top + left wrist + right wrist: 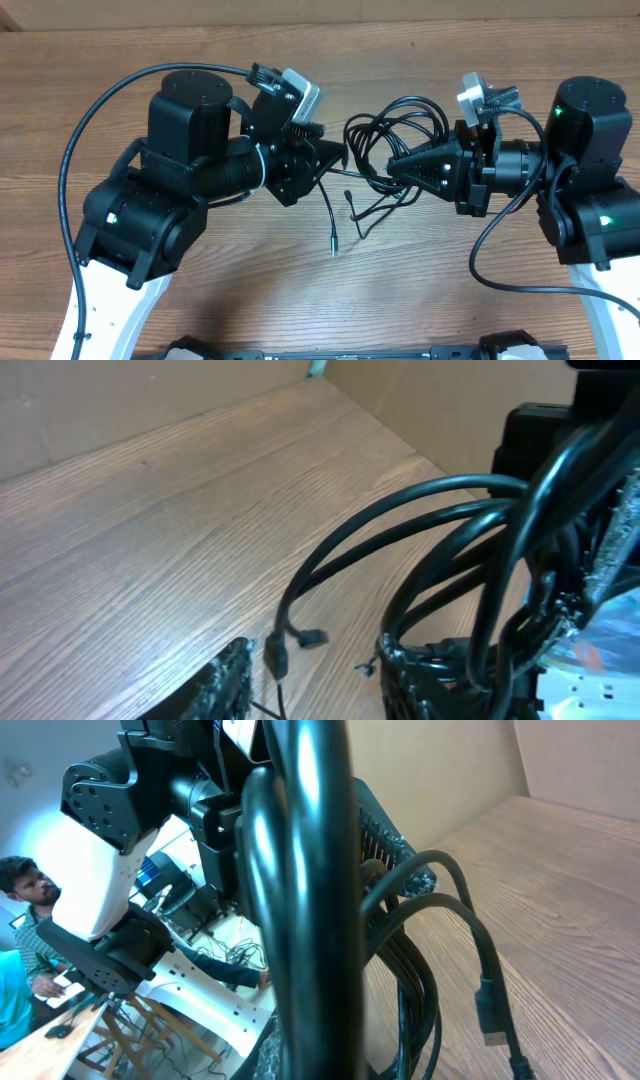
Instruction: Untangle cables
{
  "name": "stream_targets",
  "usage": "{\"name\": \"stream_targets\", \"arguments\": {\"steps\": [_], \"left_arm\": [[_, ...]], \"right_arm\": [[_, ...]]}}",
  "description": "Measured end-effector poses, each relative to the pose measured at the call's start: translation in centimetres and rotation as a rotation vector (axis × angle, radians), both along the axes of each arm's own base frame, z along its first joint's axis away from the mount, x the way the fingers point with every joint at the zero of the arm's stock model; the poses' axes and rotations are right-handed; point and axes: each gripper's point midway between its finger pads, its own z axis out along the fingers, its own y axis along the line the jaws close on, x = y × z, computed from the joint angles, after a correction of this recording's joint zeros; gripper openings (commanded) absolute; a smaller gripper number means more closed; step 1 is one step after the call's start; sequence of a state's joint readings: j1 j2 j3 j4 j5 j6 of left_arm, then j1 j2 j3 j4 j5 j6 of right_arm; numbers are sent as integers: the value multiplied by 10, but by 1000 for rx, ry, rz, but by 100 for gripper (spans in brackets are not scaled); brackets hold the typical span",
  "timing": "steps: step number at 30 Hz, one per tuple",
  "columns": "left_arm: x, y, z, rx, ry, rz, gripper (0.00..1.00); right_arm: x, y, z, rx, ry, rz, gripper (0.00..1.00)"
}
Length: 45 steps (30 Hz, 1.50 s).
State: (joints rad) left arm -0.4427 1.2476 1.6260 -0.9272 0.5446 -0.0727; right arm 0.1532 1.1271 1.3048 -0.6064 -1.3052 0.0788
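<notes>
The cables (300, 900) loom against the right wrist lens, pinched in the closed right gripper (395, 165) over the middle of the table (120, 40). The left gripper (338, 155) stands with its jaws apart beside the bundle. It should clamp one single strand, then draw it away gently.

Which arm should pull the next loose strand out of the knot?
Left, probably. The right tool is closed inside the cables, anchoring them. The left tool stands open at the tangle's edge, close to the loose ends trailing toward the robot.
</notes>
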Motion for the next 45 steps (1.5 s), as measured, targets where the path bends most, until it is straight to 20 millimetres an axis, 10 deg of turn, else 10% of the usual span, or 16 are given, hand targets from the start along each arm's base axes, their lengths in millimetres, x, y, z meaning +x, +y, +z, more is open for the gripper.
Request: {"name": "stream_targets", "arguments": {"steps": [9,19,34,45], "left_arm": [[-4,-4,4,-26,4,-33,71],[-7,-11,6,-53,13,-85,43],[-1,-27,1,-90,46,-156,38],[-3,-31,11,-133,36,-181,17]], "right_arm": [[-1,0,0,3,0,7,4],[-4,0,1,8,1,21,4],[-4,0,1,8,1,21,4],[-4,0,1,8,0,21,4]]}}
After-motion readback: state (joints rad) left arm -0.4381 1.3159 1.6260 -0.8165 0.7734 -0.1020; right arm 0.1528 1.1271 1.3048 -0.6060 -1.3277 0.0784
